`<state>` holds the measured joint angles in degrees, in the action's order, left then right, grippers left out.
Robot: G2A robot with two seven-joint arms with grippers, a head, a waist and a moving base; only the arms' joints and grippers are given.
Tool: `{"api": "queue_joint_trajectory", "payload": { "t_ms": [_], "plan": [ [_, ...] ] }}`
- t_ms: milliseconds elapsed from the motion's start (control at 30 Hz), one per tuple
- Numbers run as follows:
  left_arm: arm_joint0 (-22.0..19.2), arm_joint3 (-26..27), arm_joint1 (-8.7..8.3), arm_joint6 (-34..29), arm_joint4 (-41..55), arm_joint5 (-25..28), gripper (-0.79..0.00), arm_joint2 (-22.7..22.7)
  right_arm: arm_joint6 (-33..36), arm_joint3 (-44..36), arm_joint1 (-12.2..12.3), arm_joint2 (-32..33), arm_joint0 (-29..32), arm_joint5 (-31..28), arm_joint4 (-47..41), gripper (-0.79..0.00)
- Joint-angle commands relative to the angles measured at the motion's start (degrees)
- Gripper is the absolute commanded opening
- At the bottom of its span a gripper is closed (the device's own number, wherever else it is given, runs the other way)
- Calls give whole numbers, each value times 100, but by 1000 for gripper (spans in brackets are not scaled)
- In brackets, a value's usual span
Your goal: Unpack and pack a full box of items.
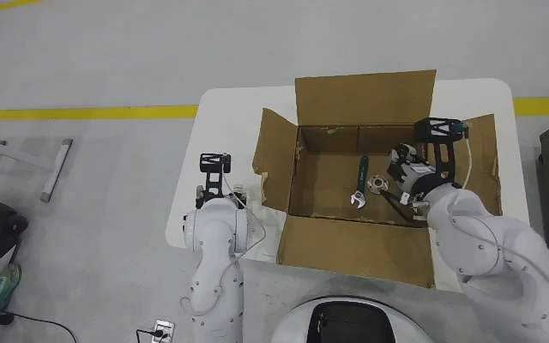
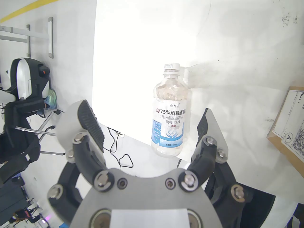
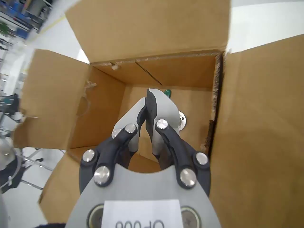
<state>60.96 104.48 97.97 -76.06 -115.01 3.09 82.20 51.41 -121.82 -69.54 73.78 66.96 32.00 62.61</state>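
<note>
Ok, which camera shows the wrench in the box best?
The top view: the wrench lies whole on the box floor. The right wrist view catches its green handle tip behind the right claw; the left wrist view faces a bottle.

Box (image 1: 356, 249): plain brown cardboard, with a white label in black print on one outer wall. Table (image 1: 227, 120) under the box: white, a few dark scuffs.

Inside the box: wrench (image 1: 361, 178) with green handle and silver head.

Beside the box: bottle (image 2: 169, 110), clear, white cap, white-and-blue label.

Left claw (image 2: 144, 112) and right claw (image 3: 149, 100): silver fingers, black ribbed pads.

Floor (image 1: 103, 51) beyond the box: grey, with a yellow stripe (image 1: 94, 111).
</note>
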Motion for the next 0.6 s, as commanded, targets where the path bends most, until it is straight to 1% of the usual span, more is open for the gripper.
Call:
{"api": "queue_joint_trajectory", "payload": {
  "t_ms": [0, 100, 233, 333, 433, 500, 533, 567],
  "plan": [
    [0, 0, 0, 0, 0, 0, 0, 0, 154, 535, -62, -565, -415, 377, 525, -785],
    [0, 0, 0, 0, 0, 0, 0, 0, 531, 1271, -172, -1067, -927, 786, 819, -785],
    [0, 0, 0, 0, 0, 0, 0, 0, 954, 2114, -311, -1524, -1536, 1088, 1152, -785],
    [0, 0, 0, 0, 0, 0, 0, 0, 1010, 2663, -412, -1694, -1837, 1078, 1264, -785],
    [0, 0, 0, 0, 0, 0, 0, 0, 1174, 3098, -507, -1811, -2069, 913, 1299, -785],
    [0, 0, 0, 0, 0, 0, 0, 0, 1242, 3321, -569, -1875, -2179, 845, 1361, -659],
    [0, 0, 0, 0, 0, 0, 0, 0, 1287, 3418, -601, -1907, -2231, 801, 1369, -542],
    [0, 0, 0, 0, 0, 0, 0, 0, 1313, 3514, -633, -1938, -2280, 775, 1389, -486]
  ]
}}
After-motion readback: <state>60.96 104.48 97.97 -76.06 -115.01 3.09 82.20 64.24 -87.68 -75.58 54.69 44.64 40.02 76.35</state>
